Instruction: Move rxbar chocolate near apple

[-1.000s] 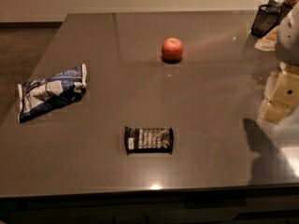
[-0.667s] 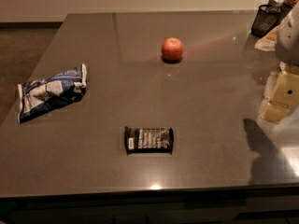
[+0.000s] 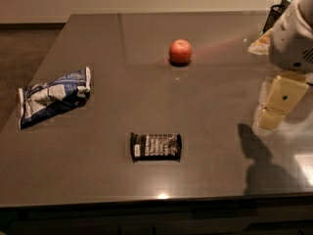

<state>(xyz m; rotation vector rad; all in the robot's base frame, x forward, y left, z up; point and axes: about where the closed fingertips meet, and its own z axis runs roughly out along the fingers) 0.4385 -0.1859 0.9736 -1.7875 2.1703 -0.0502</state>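
Observation:
The rxbar chocolate [image 3: 156, 147], a flat black bar with white lettering, lies flat near the front middle of the dark table [image 3: 215, 82]. The apple [image 3: 180, 51], round and red-orange, sits farther back, well apart from the bar. My gripper [image 3: 276, 104], cream-coloured under a white arm housing, hangs above the table's right side. It is well to the right of the bar, holds nothing I can see, and casts a shadow on the table below it.
A crumpled blue-and-white snack bag [image 3: 53, 95] lies at the table's left side. A dark basket-like object [image 3: 275, 14] sits at the back right corner. The table's front edge runs just below the bar.
My gripper and its shadow have shifted a little to the left. The bar, the apple and the bag have not moved.

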